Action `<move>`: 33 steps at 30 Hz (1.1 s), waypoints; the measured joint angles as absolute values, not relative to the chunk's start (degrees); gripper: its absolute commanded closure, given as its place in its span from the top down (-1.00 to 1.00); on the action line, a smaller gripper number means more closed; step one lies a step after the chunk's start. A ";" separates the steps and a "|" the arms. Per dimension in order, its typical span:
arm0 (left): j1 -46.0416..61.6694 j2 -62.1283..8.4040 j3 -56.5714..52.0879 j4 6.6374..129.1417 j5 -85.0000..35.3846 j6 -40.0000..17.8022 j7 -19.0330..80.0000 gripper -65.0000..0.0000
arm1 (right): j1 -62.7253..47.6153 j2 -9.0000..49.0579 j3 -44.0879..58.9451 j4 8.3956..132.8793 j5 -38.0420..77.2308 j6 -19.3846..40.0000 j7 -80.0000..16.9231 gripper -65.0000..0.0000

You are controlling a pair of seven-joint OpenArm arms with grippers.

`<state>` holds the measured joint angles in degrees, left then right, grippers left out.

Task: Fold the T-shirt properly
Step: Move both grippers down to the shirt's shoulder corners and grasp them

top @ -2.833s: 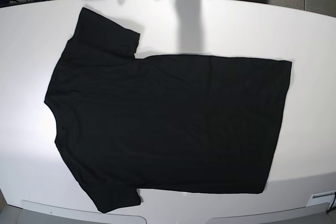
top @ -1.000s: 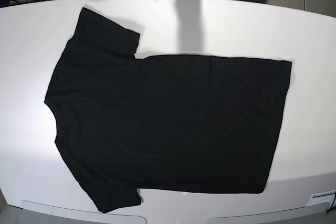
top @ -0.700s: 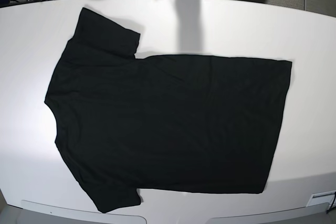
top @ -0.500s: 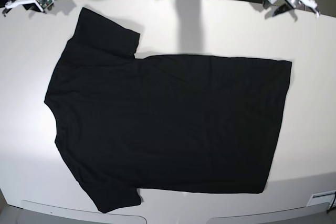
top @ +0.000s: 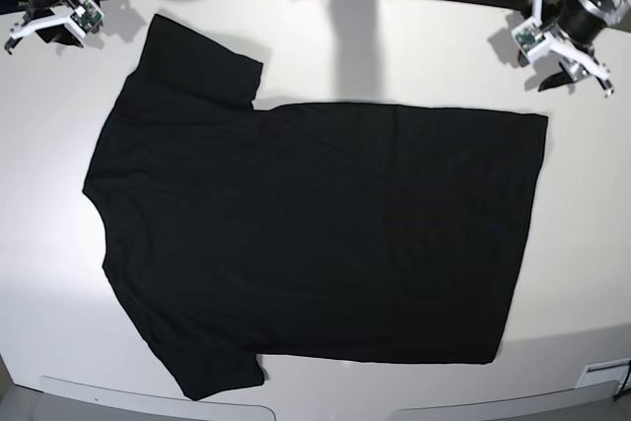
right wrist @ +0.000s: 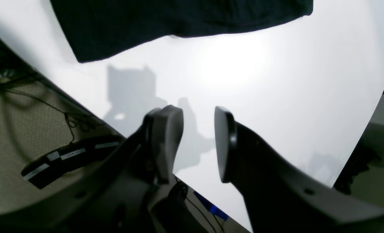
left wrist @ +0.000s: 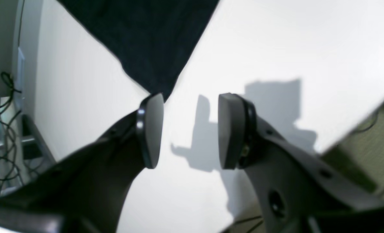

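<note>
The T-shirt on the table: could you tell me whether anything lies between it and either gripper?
Nothing visible does. Only bare white table separates the open left gripper and open right gripper from the flat T-shirt.

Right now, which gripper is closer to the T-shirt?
Left. The left gripper hovers just beyond the T-shirt's far hem corner; the right gripper hangs farther off, beside the far sleeve. Both are open.

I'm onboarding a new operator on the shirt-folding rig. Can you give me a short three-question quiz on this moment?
1. True or false: the T-shirt lies spread flat on the table.
2. Which gripper holds cloth? A) left gripper B) right gripper C) neither
3. Fill in: both grippers' jaws are ____.

Key: 1 true. 2 C. 3 open.
</note>
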<state>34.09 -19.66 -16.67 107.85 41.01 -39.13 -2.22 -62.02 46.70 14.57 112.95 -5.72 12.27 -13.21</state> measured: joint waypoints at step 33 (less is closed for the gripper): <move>7.25 -28.91 5.52 78.87 40.07 -36.29 3.22 -0.78 | -61.91 40.80 14.55 112.97 -5.72 8.32 -15.16 -0.35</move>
